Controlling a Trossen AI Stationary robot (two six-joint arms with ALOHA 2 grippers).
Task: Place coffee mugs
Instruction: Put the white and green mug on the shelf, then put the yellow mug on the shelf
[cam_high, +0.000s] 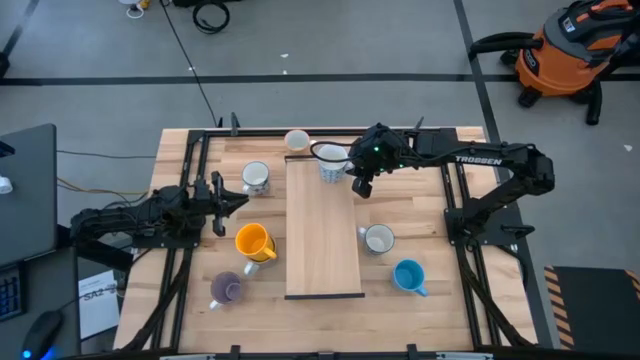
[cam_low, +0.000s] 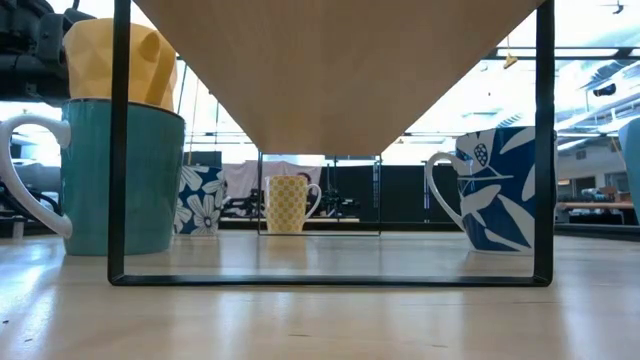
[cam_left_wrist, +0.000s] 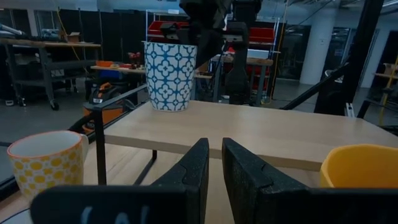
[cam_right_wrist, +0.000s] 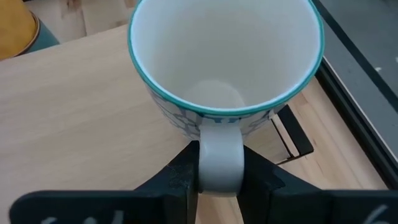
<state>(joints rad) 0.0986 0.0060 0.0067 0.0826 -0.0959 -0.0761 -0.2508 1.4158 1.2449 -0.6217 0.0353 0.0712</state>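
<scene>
Eight coffee mugs show on the wooden counter (cam_high: 420, 215) from above, seven of them ringed around a raised wooden shelf (cam_high: 323, 235) on a thin black frame. The eighth, a white mug with a blue lattice pattern (cam_high: 331, 162), stands upright on the far end of the shelf. The right hand (cam_high: 362, 181) is opening around that mug's handle; the right wrist view shows the white handle (cam_right_wrist: 219, 160) between the two dark fingers (cam_right_wrist: 176, 178), with the teal-rimmed mouth of the mug open towards the camera.

On the left side of the shelf stand a white patterned mug (cam_high: 256, 177), a yellow-orange mug (cam_high: 252, 242) stacked in a teal one and a purple mug (cam_high: 226, 289). A white mug (cam_high: 297, 140) with a yellow pattern sits by the counter's far edge, just beside the shelf's corner. On the right side are a dark blue mug with white leaves (cam_high: 378, 239) and, nearer the front, a bright blue mug (cam_high: 408, 275).

The left hand (cam_high: 226, 198) hangs over the counter's left side, near the white patterned mug and holding nothing; its fingers (cam_left_wrist: 198, 169) are all but closed, a narrow slit between them.

Off the counter, an orange shop vacuum (cam_high: 572, 52) stands on the grey floor at the far right, and a dark monitor (cam_high: 27, 190) sits at the left.
</scene>
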